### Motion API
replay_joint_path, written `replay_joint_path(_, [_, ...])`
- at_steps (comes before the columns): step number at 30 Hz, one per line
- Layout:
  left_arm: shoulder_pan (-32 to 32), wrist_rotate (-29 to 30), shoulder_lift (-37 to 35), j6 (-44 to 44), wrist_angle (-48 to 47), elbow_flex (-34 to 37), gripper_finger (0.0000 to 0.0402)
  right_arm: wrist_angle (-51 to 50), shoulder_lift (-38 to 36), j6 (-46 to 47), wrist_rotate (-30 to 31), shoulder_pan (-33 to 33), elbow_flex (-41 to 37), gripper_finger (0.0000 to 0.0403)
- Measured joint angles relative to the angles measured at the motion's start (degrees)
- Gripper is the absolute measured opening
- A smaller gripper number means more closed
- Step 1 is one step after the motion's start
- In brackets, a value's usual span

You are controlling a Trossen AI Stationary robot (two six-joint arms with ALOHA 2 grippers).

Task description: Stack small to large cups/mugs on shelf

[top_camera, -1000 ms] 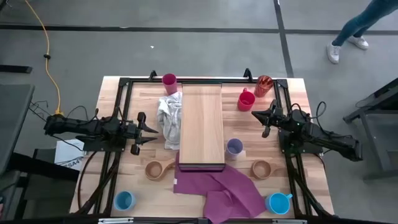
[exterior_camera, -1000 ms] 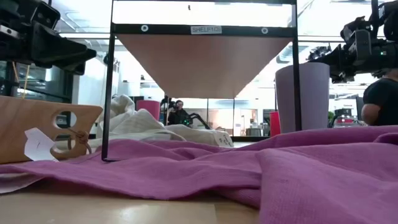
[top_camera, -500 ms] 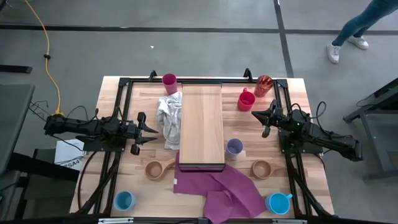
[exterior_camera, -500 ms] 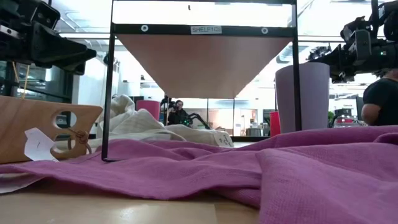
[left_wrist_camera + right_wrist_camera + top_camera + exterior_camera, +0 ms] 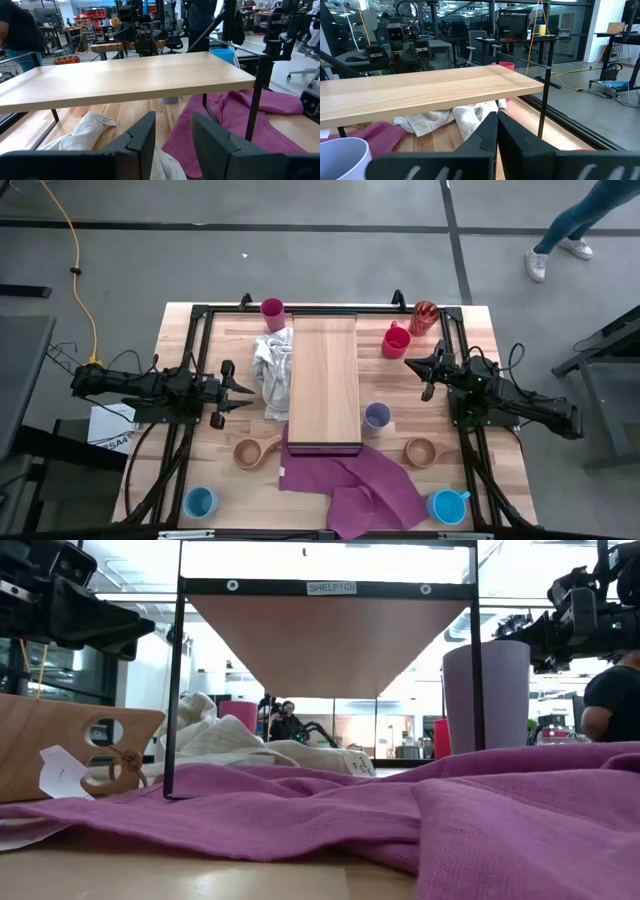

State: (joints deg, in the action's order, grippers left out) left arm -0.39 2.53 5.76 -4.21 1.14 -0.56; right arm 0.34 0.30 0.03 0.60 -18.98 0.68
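While my left claw [image 5: 245, 395] hangs open beside the white cloth [image 5: 270, 370] and my right claw [image 5: 412, 365] hovers pinched shut near the red mug [image 5: 395, 340], the shelf [image 5: 324, 380] stands bare mid-worktop [image 5: 200, 450], with the lavender tumbler [image 5: 377, 417] just beside it and the other cups scattered around.

Shelf [image 5: 324, 380] light wood – cloth [image 5: 365, 485] purple.

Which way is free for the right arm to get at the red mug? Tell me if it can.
Probably yes. The right gripper, fingers shut, hangs just beside the red mug on the shelf's right side, with bare table between them. It must open first, and the orange-red tumbler stands close behind.
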Motion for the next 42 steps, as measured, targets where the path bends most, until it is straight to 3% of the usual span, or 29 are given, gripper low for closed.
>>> replay_joint_path(42, [0.0,0.0,0.0,0.0,0.0,0.0,0.0111,0.2,0.0,2.4,-0.2,0.0,0.0,0.0000])
